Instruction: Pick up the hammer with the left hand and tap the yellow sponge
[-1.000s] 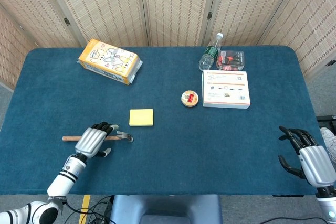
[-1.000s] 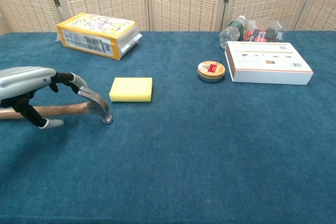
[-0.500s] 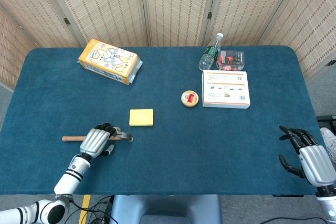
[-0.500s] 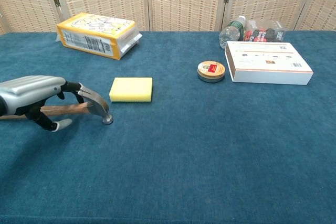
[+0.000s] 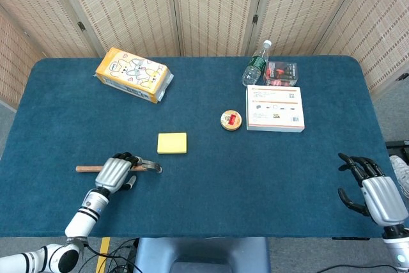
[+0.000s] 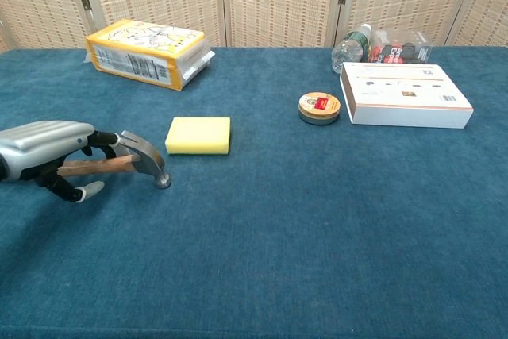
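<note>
The hammer (image 5: 151,167) lies on the blue table, wooden handle pointing left, metal head (image 6: 148,161) to the right. My left hand (image 5: 115,172) sits over the handle just behind the head, fingers curled around the wood and the thumb (image 6: 85,190) below it. The chest view shows the same hand (image 6: 46,145) low over the cloth. The yellow sponge (image 5: 172,143) lies flat a short way beyond and right of the hammer head, also in the chest view (image 6: 198,135). My right hand (image 5: 374,191) hovers over the table's near right edge, fingers apart, holding nothing.
A yellow tissue pack (image 5: 133,73) lies at the back left. A round tin (image 5: 231,120), a white box (image 5: 275,108), a water bottle (image 5: 255,65) and a small clear box (image 5: 281,73) stand at the back right.
My left hand has sunk lower onto the hammer handle and its fingers have curled tighter around it. The hammer, the sponge and the right hand have stayed in place.
</note>
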Available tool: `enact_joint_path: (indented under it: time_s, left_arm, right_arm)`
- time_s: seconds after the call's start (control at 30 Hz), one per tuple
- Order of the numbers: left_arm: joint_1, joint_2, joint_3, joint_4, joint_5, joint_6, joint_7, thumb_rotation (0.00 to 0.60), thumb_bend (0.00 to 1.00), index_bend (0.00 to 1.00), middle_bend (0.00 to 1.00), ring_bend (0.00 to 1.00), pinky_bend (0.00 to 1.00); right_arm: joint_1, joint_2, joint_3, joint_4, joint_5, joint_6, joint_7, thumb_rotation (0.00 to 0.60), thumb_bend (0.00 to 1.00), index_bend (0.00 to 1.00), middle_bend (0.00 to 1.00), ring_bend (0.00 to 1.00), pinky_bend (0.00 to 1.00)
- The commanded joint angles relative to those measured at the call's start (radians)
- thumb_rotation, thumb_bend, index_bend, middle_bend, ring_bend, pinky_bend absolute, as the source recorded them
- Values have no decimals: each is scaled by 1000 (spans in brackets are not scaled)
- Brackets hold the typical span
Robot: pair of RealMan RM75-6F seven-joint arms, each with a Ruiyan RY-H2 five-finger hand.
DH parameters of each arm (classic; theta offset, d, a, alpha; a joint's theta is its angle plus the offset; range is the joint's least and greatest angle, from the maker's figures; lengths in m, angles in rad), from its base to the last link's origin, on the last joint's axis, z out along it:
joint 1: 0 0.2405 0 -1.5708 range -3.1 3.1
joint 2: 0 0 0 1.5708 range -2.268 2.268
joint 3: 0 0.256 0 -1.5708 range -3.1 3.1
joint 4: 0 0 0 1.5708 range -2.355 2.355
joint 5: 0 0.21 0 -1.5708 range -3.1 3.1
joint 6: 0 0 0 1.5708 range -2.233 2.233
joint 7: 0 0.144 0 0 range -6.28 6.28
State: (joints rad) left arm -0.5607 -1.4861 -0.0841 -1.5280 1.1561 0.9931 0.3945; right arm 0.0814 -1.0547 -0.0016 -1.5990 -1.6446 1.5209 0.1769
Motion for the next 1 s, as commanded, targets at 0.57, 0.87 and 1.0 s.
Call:
enact_joint_path:
  time_s: [0.57,0.87,1.0]
  left_arm:
    - [-8,13,7,-2,-40,-3,18,600,504,353,412,247,270]
    - [-13,11,10,3,-49,-5,18,600,575,359,419,258,270]
    - [-13,8,12,7,-51,-6,16,600,590,371,434,272,270]
  right_arm:
    - [6,0,3,-8,9,-13,-10,600,301,124,364,185,185]
    - [11,-2,7,-7,15,-23,-10,600,301,124,364,185,185]
    - [12,-1,7,-8,16,-26,-11,600,301,125,364,185,185]
